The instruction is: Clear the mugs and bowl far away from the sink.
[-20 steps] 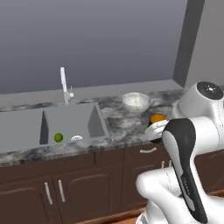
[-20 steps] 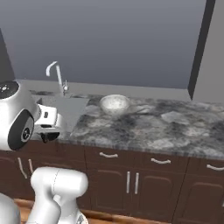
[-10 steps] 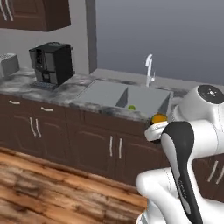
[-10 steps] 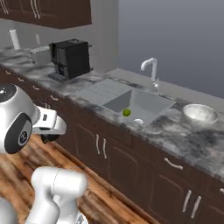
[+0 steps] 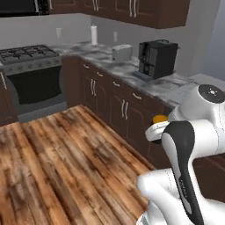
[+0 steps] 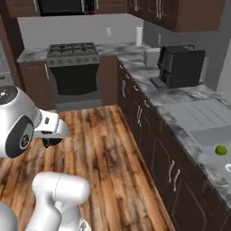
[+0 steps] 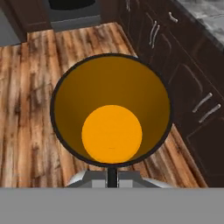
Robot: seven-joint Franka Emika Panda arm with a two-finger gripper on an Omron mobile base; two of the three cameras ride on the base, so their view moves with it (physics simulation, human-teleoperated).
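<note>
Orange-yellow, the mug sits right in front of my pincer, mouth facing the hand camera, held up over the wooden floor beside the dark cabinets. My arm is folded back close to my body. The pincer looks clamped on the mug, which peeks out by my wrist. A green fruit lies in the sink at the desk's near end

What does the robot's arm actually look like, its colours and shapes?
The arm is made of glossy white, rounded, tube-like shells, with a curved black band running along one link and a round dark grey cap bearing small white marks at a joint. From the right base camera, a dark disc caps a big white joint. No loose cables show.
</note>
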